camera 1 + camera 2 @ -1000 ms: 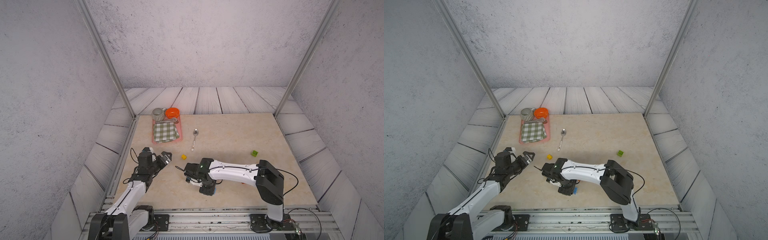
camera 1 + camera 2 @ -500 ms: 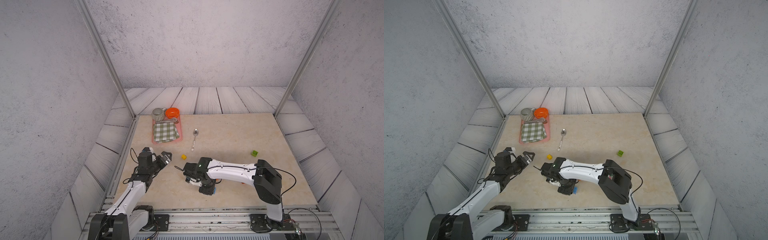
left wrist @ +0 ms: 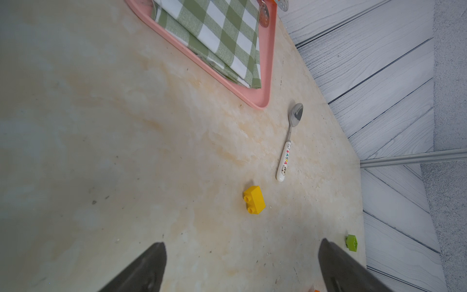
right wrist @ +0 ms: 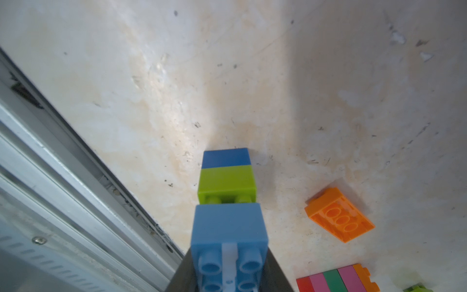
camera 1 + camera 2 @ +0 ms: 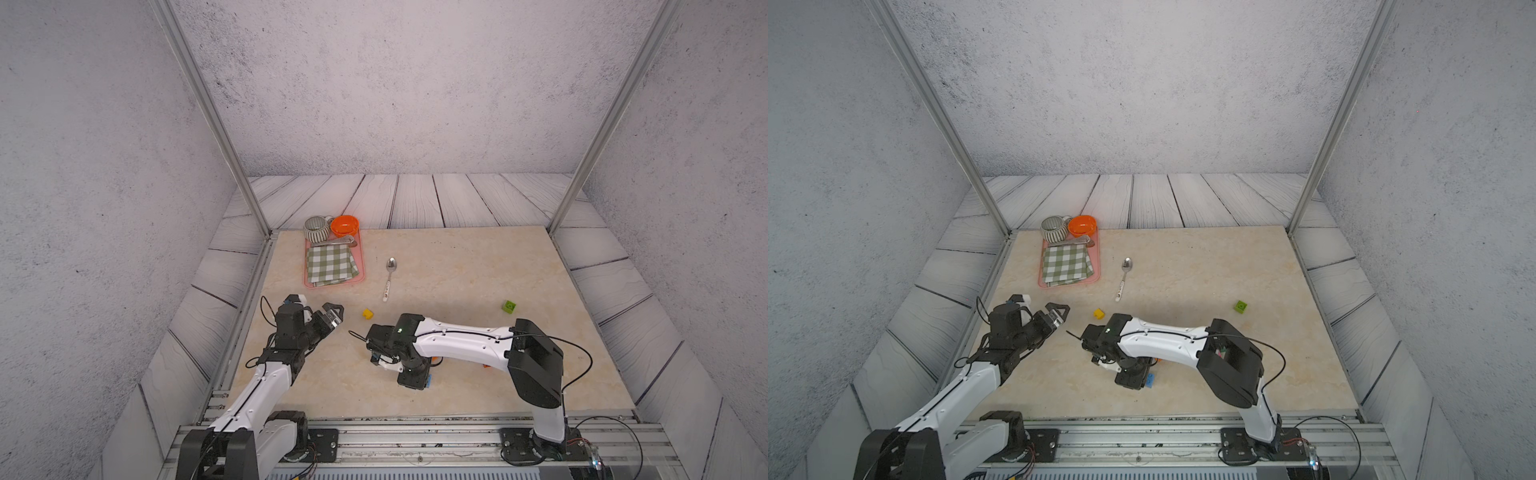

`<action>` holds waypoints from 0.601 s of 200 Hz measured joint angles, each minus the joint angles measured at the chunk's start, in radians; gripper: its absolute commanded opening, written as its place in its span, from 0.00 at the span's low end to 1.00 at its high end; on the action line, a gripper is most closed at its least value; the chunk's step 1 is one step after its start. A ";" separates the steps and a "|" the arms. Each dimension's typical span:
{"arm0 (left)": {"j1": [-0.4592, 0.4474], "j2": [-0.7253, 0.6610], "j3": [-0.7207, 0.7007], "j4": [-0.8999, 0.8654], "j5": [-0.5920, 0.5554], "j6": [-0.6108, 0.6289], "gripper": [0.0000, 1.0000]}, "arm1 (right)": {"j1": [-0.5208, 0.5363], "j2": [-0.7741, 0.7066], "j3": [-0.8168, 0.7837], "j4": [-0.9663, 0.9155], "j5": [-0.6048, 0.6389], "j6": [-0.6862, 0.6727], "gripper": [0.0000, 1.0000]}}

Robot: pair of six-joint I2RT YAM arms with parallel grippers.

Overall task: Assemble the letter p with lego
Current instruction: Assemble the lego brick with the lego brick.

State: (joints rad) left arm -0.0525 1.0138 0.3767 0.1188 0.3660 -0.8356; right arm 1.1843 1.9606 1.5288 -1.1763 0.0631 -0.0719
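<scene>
- The right gripper [image 4: 228, 278] pinches a light blue square plastic brick [image 4: 228, 227] with four round studs, at the near middle of the beige marbled table [image 5: 457, 266].
- That brick sits right over the studs of a lime brick [image 4: 227, 182], which is stacked on a darker blue brick [image 4: 225, 158]; whether it is pressed home cannot be told.
- Just right of the stack, an orange oblong brick [image 4: 340, 215] lies with its hollow underside up, beside a flat row of red, pink, dark green, pink and orange bricks [image 4: 333, 280].
- A glossy yellow brick [image 3: 254, 199] lies on its side left of centre; a small lime square brick [image 5: 509, 306] lies well apart, to the right.
- The left gripper [image 3: 242, 242] is spread wide, holding nothing.
</scene>
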 measured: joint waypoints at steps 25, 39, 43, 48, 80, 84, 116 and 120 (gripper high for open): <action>0.000 0.000 0.000 -0.002 0.000 0.001 0.98 | 0.000 0.000 0.000 0.004 0.000 0.000 0.00; 0.000 0.000 0.000 -0.002 0.000 0.001 0.98 | 0.000 0.000 0.000 0.005 0.000 0.000 0.00; 0.000 0.000 0.000 -0.002 0.000 0.001 0.98 | 0.000 0.002 0.000 0.004 0.000 0.000 0.00; 0.000 0.000 0.000 -0.002 0.000 0.001 0.98 | -0.001 0.004 0.000 0.004 0.000 0.000 0.00; 0.000 0.000 0.000 -0.003 0.000 0.001 0.98 | -0.001 0.016 0.000 -0.001 0.008 -0.003 0.00; 0.000 0.000 0.000 -0.003 0.000 0.002 0.98 | -0.001 0.016 -0.001 -0.001 0.011 -0.005 0.00; 0.000 0.000 0.000 -0.003 0.000 0.002 0.98 | -0.001 0.008 -0.017 0.005 0.017 -0.017 0.00; 0.000 0.000 0.000 -0.003 0.000 0.002 0.98 | -0.001 0.004 -0.022 0.009 0.018 -0.019 0.00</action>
State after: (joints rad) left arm -0.0525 1.0138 0.3767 0.1162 0.3660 -0.8341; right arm 1.1835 1.9648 1.5066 -1.1671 0.0807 -0.0906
